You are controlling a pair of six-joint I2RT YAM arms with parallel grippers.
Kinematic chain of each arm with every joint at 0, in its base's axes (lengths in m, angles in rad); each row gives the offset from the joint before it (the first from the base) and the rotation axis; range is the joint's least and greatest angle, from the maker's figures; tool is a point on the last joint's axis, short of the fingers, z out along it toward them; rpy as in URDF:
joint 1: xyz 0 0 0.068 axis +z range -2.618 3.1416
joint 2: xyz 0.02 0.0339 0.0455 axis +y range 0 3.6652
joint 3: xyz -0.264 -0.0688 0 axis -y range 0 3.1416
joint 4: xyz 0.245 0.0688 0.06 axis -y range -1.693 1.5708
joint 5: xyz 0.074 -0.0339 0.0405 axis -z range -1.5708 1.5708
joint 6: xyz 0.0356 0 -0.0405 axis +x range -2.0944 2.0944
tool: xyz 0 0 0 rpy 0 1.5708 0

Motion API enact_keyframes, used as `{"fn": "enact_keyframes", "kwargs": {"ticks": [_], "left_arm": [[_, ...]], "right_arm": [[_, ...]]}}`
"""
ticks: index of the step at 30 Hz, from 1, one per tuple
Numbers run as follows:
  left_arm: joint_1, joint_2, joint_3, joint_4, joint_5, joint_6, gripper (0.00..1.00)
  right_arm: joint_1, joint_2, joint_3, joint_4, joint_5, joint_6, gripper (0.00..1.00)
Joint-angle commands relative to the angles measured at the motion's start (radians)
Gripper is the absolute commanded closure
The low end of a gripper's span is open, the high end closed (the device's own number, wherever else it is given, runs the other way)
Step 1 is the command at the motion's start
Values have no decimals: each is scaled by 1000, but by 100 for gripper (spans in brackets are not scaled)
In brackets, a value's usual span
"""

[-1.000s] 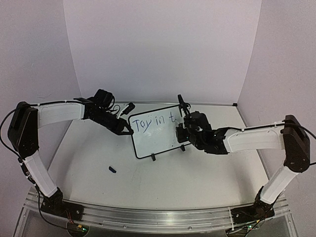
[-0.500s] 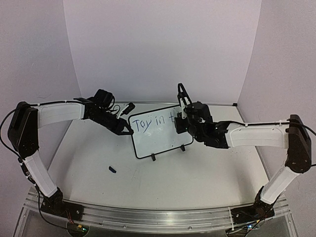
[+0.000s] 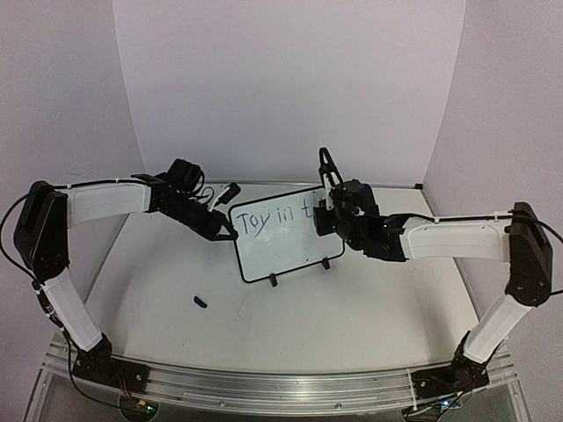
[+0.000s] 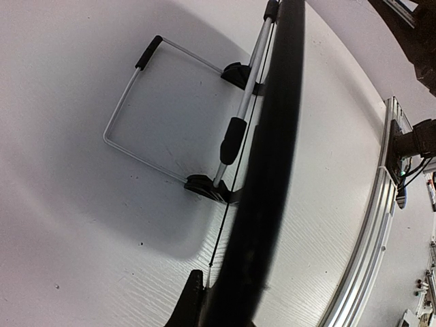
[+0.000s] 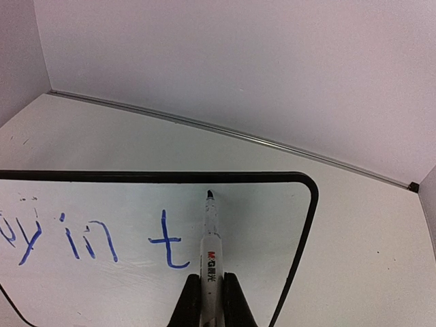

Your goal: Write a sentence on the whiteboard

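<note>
**Spotter 1:** Your left arm rises from its base on the left side, bends at the elbow and runs its white forearm rightward. That puts the left gripper (image 3: 226,232) at the upper left edge of the whiteboard (image 3: 281,255).

**Spotter 2:** On your left wrist camera the board's black frame runs edge-on straight down to the fingers (image 4: 193,303), so you have that hand clamped on the frame. Behind the board you can see its wire stand (image 4: 231,139) and the two black feet (image 4: 201,187) resting on the table (image 4: 68,238).

**Spotter 1:** Your right arm mirrors the left one. Its upper link climbs on the right side, the forearm stretches leftward, and the wrist sits at the board's upper right corner.

**Spotter 2:** Your right gripper (image 5: 212,289) is pinched tight on a white marker (image 5: 210,248), with one finger on either side of the barrel. The dark tip points up toward the top frame, just right of the "t". You cannot tell from these views whether the tip touches the surface.

**Spotter 1:** The whiteboard stands propped near the middle of the table, between your two grippers. The sentence (image 3: 274,215) reads "Toy in t" in blue along the top of the board.

**Spotter 2:** A small dark cap (image 3: 201,301) lies on the table on the near left side of the board, well apart from it and from both of your grippers.
</note>
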Motion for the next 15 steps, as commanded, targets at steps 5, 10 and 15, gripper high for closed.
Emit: {"fn": "enact_keyframes", "kwargs": {"ticks": [5,10,15], "left_arm": [[-4,20,30,-26,-68,12,100],[-3,18,30,-25,-67,12,100],[-3,18,30,-26,-66,11,100]], "right_arm": [[-4,16,-23,0,-18,39,100],[-3,14,-50,-13,-29,66,100],[-4,9,-76,-24,-39,98,100]]}}
